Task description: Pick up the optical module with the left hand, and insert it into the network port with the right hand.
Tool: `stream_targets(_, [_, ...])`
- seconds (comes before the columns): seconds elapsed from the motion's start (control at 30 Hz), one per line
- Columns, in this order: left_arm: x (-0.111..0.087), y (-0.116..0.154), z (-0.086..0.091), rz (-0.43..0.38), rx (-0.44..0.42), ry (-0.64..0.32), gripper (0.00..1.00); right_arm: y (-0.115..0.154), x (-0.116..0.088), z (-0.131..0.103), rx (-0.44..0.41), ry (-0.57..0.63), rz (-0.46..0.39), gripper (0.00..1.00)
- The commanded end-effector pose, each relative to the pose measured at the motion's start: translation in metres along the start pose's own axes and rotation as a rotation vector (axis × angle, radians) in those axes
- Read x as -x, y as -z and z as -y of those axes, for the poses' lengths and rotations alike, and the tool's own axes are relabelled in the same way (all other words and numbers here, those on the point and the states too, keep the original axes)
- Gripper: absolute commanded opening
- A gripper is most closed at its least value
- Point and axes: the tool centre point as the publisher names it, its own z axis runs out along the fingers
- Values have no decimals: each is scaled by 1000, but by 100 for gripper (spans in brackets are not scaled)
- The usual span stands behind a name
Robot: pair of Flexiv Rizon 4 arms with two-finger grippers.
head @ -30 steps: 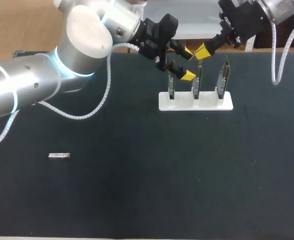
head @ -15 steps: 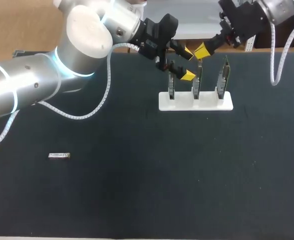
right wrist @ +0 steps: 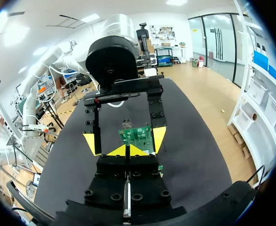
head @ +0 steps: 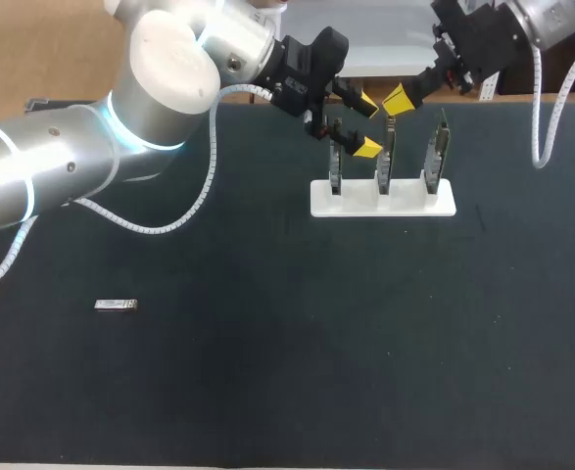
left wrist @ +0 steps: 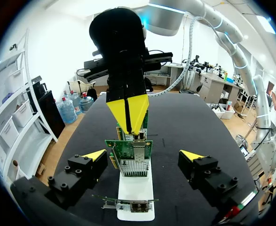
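Boards stand upright, three in a row (head: 384,162), in a white holder (head: 356,204) towards the far edge of the black table (head: 297,352). The left gripper (head: 363,125) hangs above the row between the left and the middle board (left wrist: 133,157), its yellow-tipped fingers spread wide with nothing touching them. From its wrist, that middle board stands ahead, seen between the two tips. The right gripper (head: 397,99) points down at the top edge of the same board, its tips pressed together into one yellow wedge (left wrist: 128,110). Whether anything is pinched between them cannot be told. From the right wrist, its own tips (right wrist: 127,150) sit just before the green board, with the other arm's open fingers beyond. The optical module (head: 116,305) lies flat on the table, well apart from both grippers, on the left side.
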Motion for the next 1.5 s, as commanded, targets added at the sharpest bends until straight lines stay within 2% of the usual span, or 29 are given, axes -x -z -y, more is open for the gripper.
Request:
stream_targets(0.03, [0,0,-2,-4,-4,0,100,-2,-2,1,4,-4,-3,0])
stream_targets(0.73, [0,0,-2,-4,-4,0,100,-10,-15,5,16,-39,-2,0])
stream_targets(0.93, [0,0,-2,-4,-4,0,100,-9,-12,4,15,-38,11,0])
stream_targets(1.13, [0,0,-2,-4,-4,0,100,9,6,2,-6,-7,64,0])
stream_targets(1.27, [0,0,-2,-4,-4,0,100,24,16,0,-11,32,70,0])
stream_targets(1.37, [0,0,-2,-4,-4,0,100,40,19,-2,-26,44,97,0])
stream_targets(1.5, [0,0,-2,-4,-4,0,100,58,11,-9,-11,80,103,0])
